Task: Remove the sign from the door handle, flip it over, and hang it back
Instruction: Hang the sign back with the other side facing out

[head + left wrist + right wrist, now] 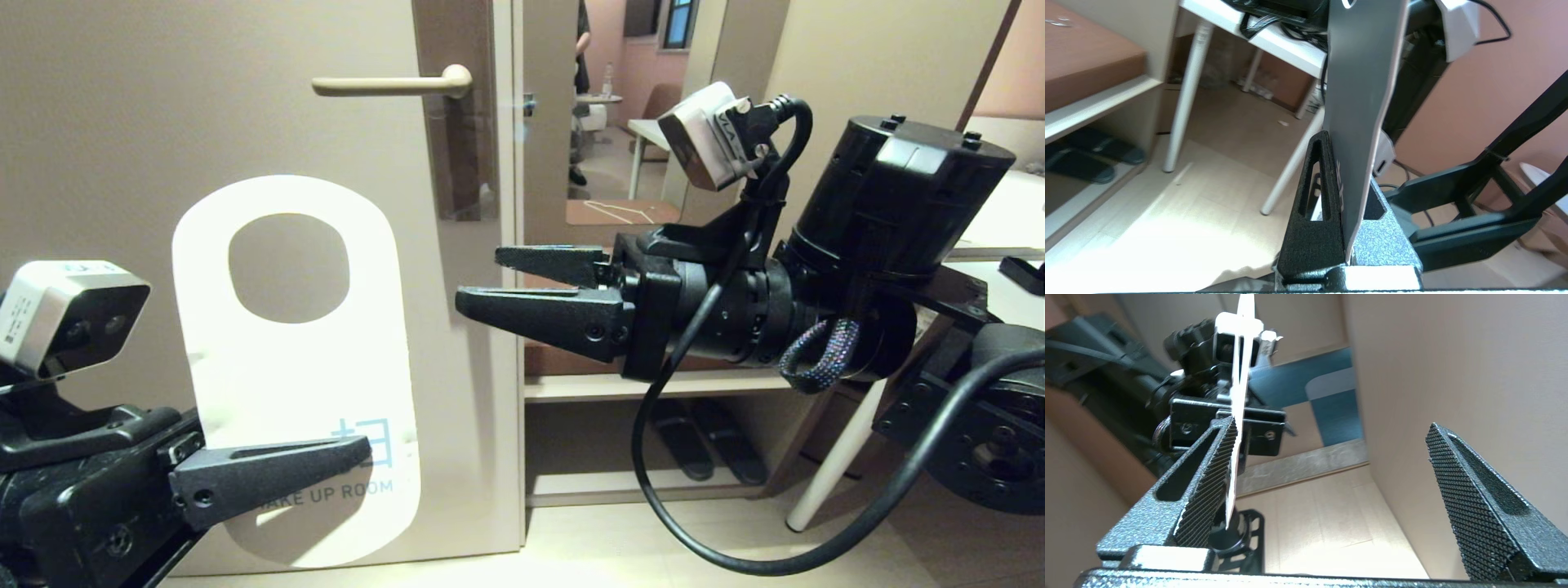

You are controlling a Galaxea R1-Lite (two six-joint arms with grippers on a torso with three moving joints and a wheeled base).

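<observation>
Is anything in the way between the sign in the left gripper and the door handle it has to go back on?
Nothing visible. The left gripper holds the sign by its lower end, below the door handle, with only bare door between. The open right gripper hovers off to the side, clear of that path.

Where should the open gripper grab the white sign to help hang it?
Probably the sign's bare right edge, beside its oval hole, coming from the right. The right gripper already points there, open, while the left gripper pinches the bottom.
</observation>
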